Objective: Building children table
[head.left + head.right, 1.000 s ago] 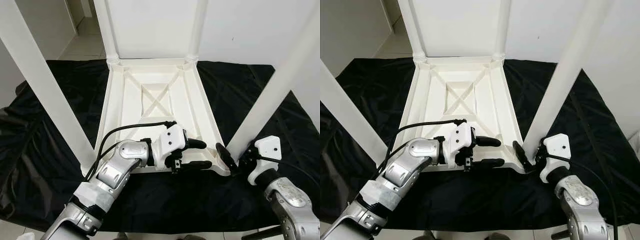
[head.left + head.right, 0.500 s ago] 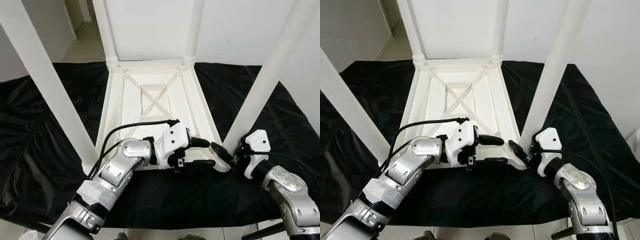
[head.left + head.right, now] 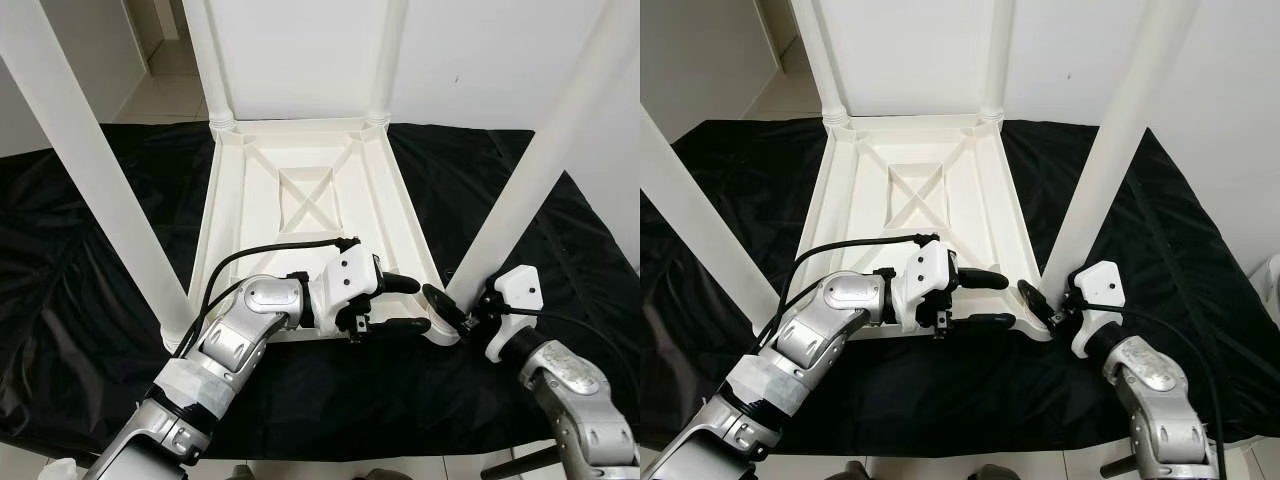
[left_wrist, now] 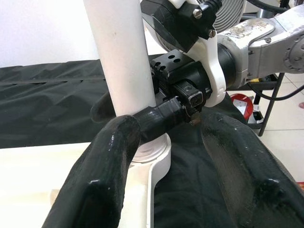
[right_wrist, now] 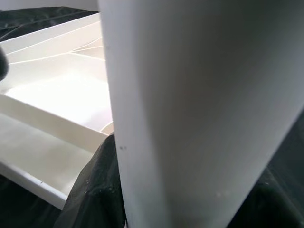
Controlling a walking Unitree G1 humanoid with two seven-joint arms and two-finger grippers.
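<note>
The children's table [image 3: 310, 195] lies upside down on a black cloth [image 3: 90, 300], its four white legs sticking up. We see our right gripper [image 3: 450, 312] at the near right corner of the table, with its black fingers [image 4: 156, 118] closed around the bottom of the near right leg [image 3: 530, 190], right where it goes into its round socket. Our left gripper [image 3: 395, 305] hovers over the near edge of the table, just beside that corner. Its two fingers are spread apart and hold nothing.

We think the step now is fixing this leg in tight. To do it well, we should keep the leg straight up, not leaning, and push or turn it gently. The left gripper could press down on the near edge so the table does not slide.

The cloth is wrinkly and covers the work table. Behind the table is a white wall [image 3: 480, 50], and pale floor tiles [image 3: 165, 95] show at the far left.
</note>
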